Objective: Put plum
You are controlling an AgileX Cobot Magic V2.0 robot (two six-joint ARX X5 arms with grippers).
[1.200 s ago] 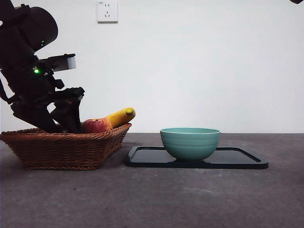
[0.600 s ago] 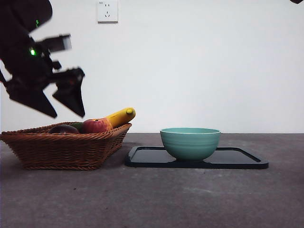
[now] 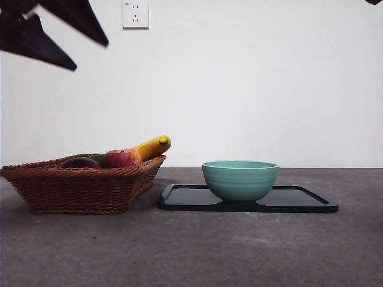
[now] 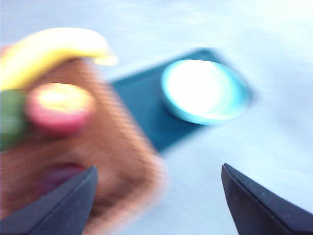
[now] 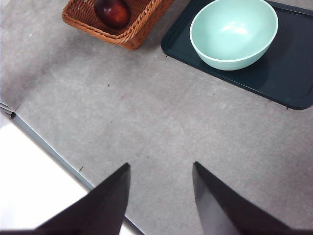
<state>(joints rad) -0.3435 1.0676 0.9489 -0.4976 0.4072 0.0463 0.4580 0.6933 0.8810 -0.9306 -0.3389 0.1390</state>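
The dark maroon plum (image 3: 79, 162) lies in the wicker basket (image 3: 78, 186) at the left, beside a green fruit (image 3: 98, 158) and a red-and-yellow apple (image 3: 121, 158). The right wrist view shows the plum (image 5: 113, 12) in a corner of the basket (image 5: 139, 35). My left gripper (image 3: 91, 57) hangs open and empty high above the basket, at the top left of the front view. Its blurred wrist view shows the plum (image 4: 61, 174) beyond the jaws of the left gripper (image 4: 159, 169). My right gripper (image 5: 161, 165) is open over bare table, only a black tip (image 3: 374, 2) in the front view.
A yellow banana (image 3: 152, 145) sticks out over the basket's right rim. A teal bowl (image 3: 239, 179) stands on a black tray (image 3: 302, 201) right of the basket. A wall socket (image 3: 135, 14) is on the back wall. The table's edge (image 5: 54, 152) runs near the right gripper.
The left gripper has risen out of the basket to the top left corner with nothing in it. The plum, hidden behind the arm before, now shows in the basket.
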